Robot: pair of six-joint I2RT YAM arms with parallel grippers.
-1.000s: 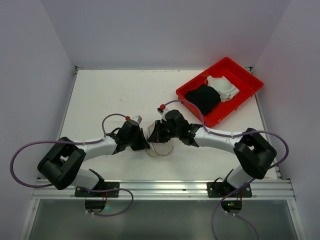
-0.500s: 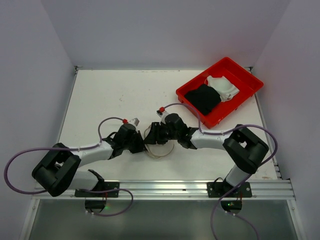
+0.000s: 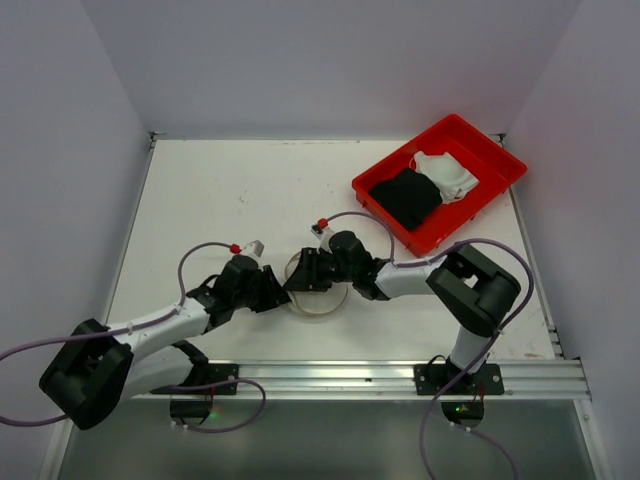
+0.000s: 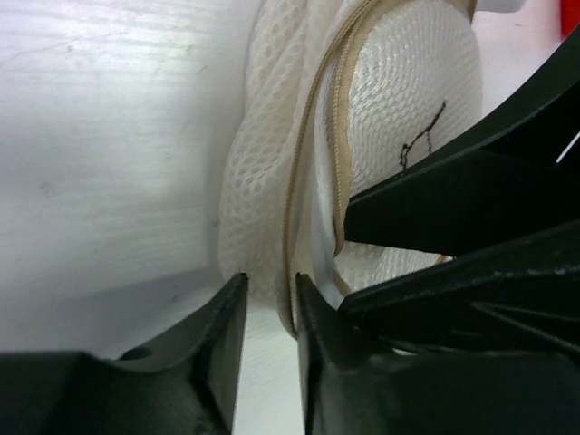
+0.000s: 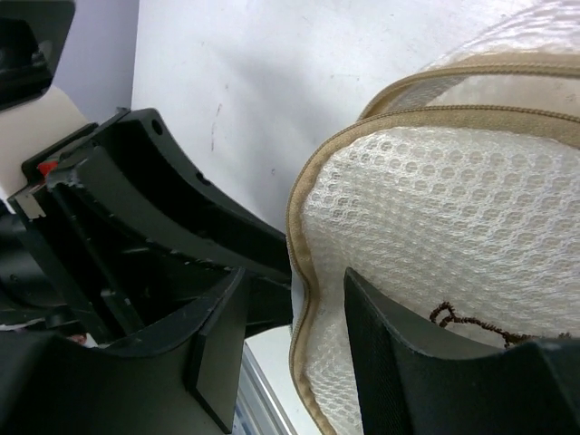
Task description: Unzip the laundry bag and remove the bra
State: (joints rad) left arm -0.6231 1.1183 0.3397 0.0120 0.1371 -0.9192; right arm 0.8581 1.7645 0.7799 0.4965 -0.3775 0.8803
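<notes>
The laundry bag [image 3: 320,292] is a small white mesh cylinder with a beige zipper rim, lying on the table between both grippers. My left gripper [image 3: 278,292] touches its left side. In the left wrist view the jaws [image 4: 270,294] stand almost together, with a fold of bag mesh [image 4: 408,100] and zipper tape between them. My right gripper [image 3: 300,274] straddles the bag's stiff rim [image 5: 299,227]. Its jaws [image 5: 294,281] stand apart and one finger [image 5: 390,344] presses the mesh end by a dark stitched icon [image 5: 453,317]. I see no bra inside the bag.
A red tray [image 3: 490,141] stands at the back right, holding a black garment [image 3: 405,195] and a white garment [image 3: 445,172]. The metal rail [image 3: 330,375] runs along the near table edge. Grey walls enclose the table.
Both grippers and the bag have shifted slightly left. The left arm has stretched out lower and further left. The bag's round end now shows more fully.
</notes>
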